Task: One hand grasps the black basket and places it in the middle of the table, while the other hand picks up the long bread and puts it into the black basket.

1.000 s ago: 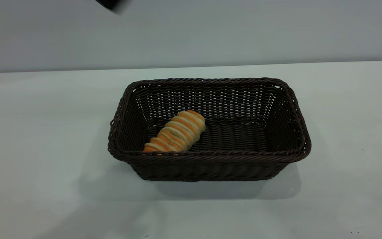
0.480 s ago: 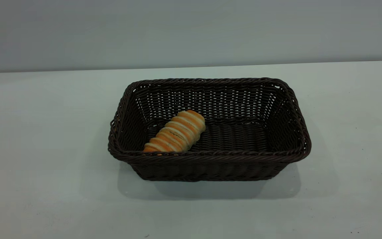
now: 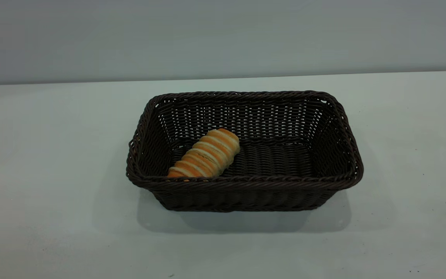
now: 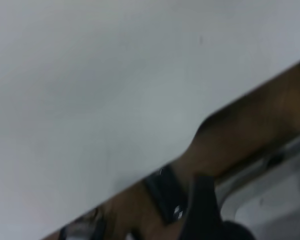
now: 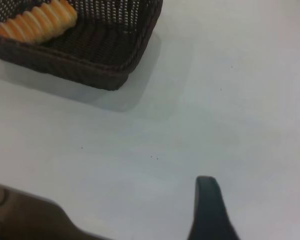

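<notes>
The black basket (image 3: 246, 186) stands on the middle of the white table (image 3: 45, 155). The long bread (image 3: 205, 155) lies inside it, slanted against the left front corner. Neither gripper shows in the exterior view. In the right wrist view the basket's corner (image 5: 115, 65) and the bread (image 5: 37, 22) are far off. My right gripper (image 5: 208, 200) is well away from them over bare table, open and empty, with one finger (image 5: 207, 210) showing. In the left wrist view my left gripper (image 4: 204, 210) is a blurred dark shape beyond the table's edge, far from the basket.
The table edge (image 4: 190, 145) crosses the left wrist view, with brown floor and pale rig parts (image 4: 270, 200) beyond it. A brown surface (image 5: 25, 215) lies past the table edge in the right wrist view. A few dark specks (image 5: 154, 158) mark the tabletop.
A dark part of an arm at the top left of the exterior view one second ago has left the view. The basket and the bread have not moved.
</notes>
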Tool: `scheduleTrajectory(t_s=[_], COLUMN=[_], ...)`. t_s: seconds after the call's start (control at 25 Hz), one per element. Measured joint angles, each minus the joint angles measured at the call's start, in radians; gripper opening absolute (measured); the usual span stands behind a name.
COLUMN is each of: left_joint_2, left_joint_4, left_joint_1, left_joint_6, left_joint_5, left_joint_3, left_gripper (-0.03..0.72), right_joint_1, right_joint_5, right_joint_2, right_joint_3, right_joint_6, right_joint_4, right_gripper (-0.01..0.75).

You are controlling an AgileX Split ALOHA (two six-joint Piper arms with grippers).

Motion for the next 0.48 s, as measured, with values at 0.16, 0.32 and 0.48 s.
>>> scheduleTrajectory(t_s=[0.16,0.32,0.48], left_joint_2=[-0.091,-0.164,-0.212], left_joint_4=[-0.005,-0.007,-0.008], left_joint_1=[0.0,0.0,0.0], left_joint_6=[-0.009,-0.011,-0.012], left_joint_5=[-0.004,-0.004,-0.003], left_joint_3=[0.004,0.004,0.004], left_gripper=[0.584,0.584,0.584], right_joint_1=[0.0,-0.001,-0.076], right_joint_5=[0.0,0.0,0.0], right_joint_2=[-0.001,-0.001,-0.001], right_joint_3=[0.0,0.0,0.0], right_joint_6=[0.0,0.0,0.001], right_joint_4=[0.0,0.0,0.0], right_gripper=[0.507,0.507,0.507])
